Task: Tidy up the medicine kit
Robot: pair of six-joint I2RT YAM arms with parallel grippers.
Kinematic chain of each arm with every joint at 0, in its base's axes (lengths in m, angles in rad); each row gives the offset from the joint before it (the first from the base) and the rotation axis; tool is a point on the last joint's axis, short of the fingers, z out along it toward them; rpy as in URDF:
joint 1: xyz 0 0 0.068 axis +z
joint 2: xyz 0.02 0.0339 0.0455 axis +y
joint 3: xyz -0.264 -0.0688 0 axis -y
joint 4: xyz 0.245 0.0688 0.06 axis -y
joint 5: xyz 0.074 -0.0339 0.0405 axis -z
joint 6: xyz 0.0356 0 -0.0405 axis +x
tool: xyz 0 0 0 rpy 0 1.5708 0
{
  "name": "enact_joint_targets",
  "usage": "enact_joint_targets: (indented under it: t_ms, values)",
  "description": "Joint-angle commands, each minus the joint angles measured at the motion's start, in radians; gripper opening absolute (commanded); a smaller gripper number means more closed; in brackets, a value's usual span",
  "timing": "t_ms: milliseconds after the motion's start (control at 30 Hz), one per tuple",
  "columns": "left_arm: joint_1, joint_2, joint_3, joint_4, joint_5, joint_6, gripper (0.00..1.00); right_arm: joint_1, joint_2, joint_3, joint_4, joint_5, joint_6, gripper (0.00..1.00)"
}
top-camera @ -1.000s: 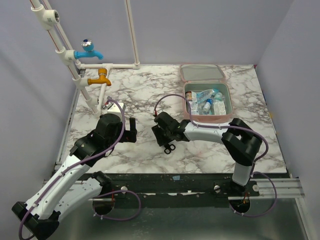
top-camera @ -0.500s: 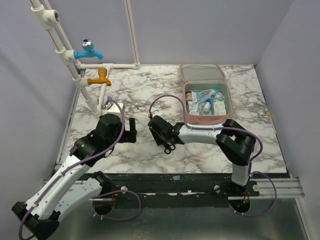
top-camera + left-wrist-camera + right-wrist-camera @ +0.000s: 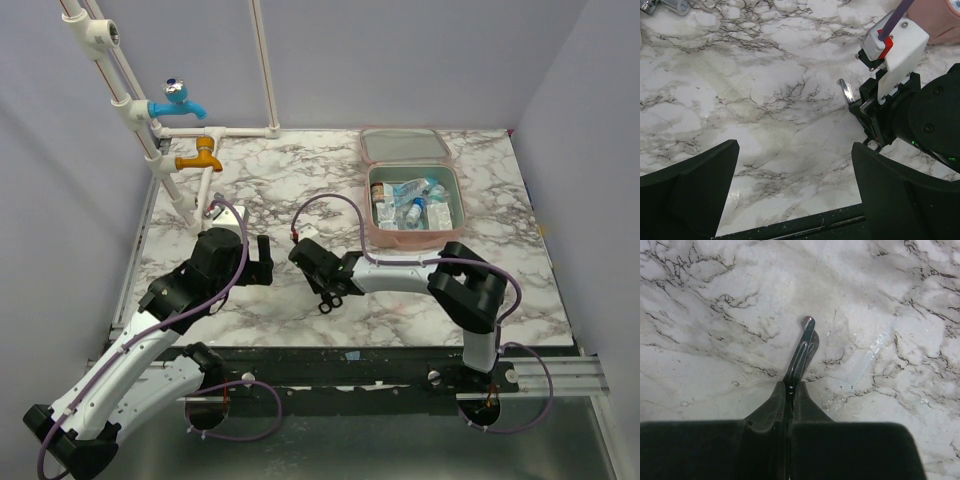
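The medicine kit (image 3: 412, 238) sits open at the far right of the bench (image 3: 270, 190). Its pink lid (image 3: 403, 145) is folded back away from me, and the grey-lined tray already holds a jumble of small bottles and packets (image 3: 410, 205). Well apart from it, near the middle of the bench, my right gripper (image 3: 322, 290) is fully closed on a small pair of scissors (image 3: 801, 352). The wrist view shows the shut blades sticking straight out from between the fingers. They are very low over the marble, though I can't tell whether the tip touches it. My left gripper (image 3: 262, 260) hangs just to the left of that spot with its jaws spread wide and nothing in them. I judge the step in hand to be the pick-up of the scissors, a stray item to go in with the rest, and the grasp looks made but not yet lifted. The next move calls for a clean lift so the tip clears the bench. Then I need a carry to the right and away from me, over the near wall of the kit, and a release low into a gap among the packets. The grip is thin and near the pivot, so the scissors could twist or slip on the way.
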Motion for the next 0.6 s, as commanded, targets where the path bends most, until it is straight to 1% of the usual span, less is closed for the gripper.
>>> enact_joint_targets:
  t_ms: [0,267,567]
  values:
    - [0.005,-0.013,-0.001,0.0,0.008,-0.019,0.99,0.013,0.018,-0.072,-0.049,-0.004,0.018,0.01]
    - [0.005,-0.013,-0.022,0.023,0.061,-0.052,0.98,0.027,-0.052,-0.157,-0.068,-0.08,0.094,0.01]
    - [0.005,-0.046,-0.038,0.034,0.085,-0.069,0.98,0.095,-0.139,-0.209,-0.159,-0.079,0.24,0.01]
